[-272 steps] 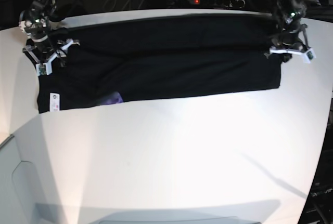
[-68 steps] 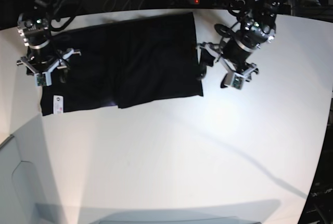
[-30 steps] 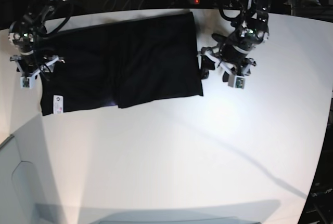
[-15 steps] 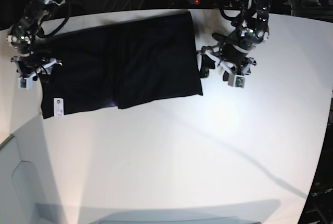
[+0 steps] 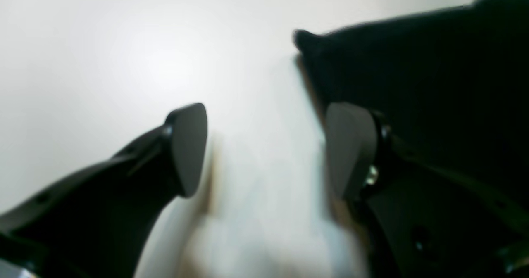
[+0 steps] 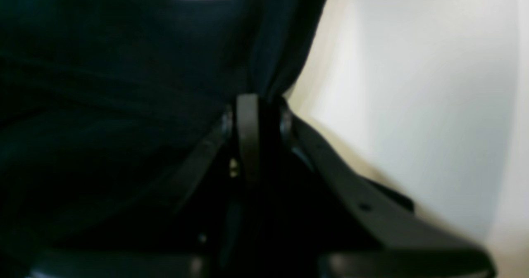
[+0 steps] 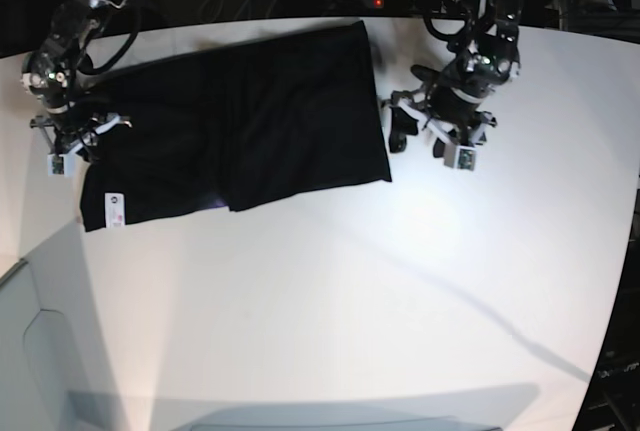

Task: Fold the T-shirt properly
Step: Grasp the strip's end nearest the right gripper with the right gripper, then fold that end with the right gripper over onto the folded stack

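Clearly, your right hand (image 6: 256,104) was clamped on the edge of the T-shirt (image 7: 250,116), which lay folded on the white surface (image 7: 350,301). Your left hand (image 5: 268,146) hung spread wide, holding nothing, just beside the shirt's other edge.

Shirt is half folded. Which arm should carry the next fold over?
Right, probably. The right end effector is shut on the edge of the T-shirt at its unfolded, label end. The left end effector stands open over the bare table, beside the folded edge, holding nothing.
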### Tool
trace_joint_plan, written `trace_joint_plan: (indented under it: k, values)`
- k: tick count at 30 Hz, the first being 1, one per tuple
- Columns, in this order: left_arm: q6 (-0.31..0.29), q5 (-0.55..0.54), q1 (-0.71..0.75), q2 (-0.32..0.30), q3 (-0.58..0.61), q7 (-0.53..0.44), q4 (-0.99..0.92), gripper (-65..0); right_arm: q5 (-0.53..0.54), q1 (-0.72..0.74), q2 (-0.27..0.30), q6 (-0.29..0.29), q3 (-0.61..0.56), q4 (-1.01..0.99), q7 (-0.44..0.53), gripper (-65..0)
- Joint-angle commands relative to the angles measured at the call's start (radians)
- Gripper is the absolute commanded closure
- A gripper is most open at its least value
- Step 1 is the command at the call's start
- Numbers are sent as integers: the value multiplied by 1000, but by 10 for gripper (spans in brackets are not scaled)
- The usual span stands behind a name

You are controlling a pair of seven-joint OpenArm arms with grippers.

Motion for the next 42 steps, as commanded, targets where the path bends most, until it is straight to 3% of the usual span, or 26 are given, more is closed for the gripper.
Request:
trace_joint_plan:
  k: [1, 10, 19, 30, 35, 42]
  values:
    - [-4, -4, -3, -7, -21, -19, 31, -434, -26, -8, 2, 17, 2, 29, -43, 0]
    - [-4, -5, 25, -4, -90, -18, 100, -433, -25, -38, -78, 17, -14, 337, -46, 0]
    - [-4, -5, 38, -3, -87, -18, 90, -431, -25, -158, -159, 17, -199, 554, -40, 0]
    - [-4, -5, 34, -3, -87, -18, 47, -431, -25, -225, -153, 17, -514, 568, -34, 0]
    - [-4, -5, 28, 2, -87, -18, -3, -431, -25, -232, -153, 17, -626, 574, 85, 0]
    - [-4, -2, -24, 45, -85, -18, -68, -431, -28, -250, -87, 17, -853, 574, 123, 0]
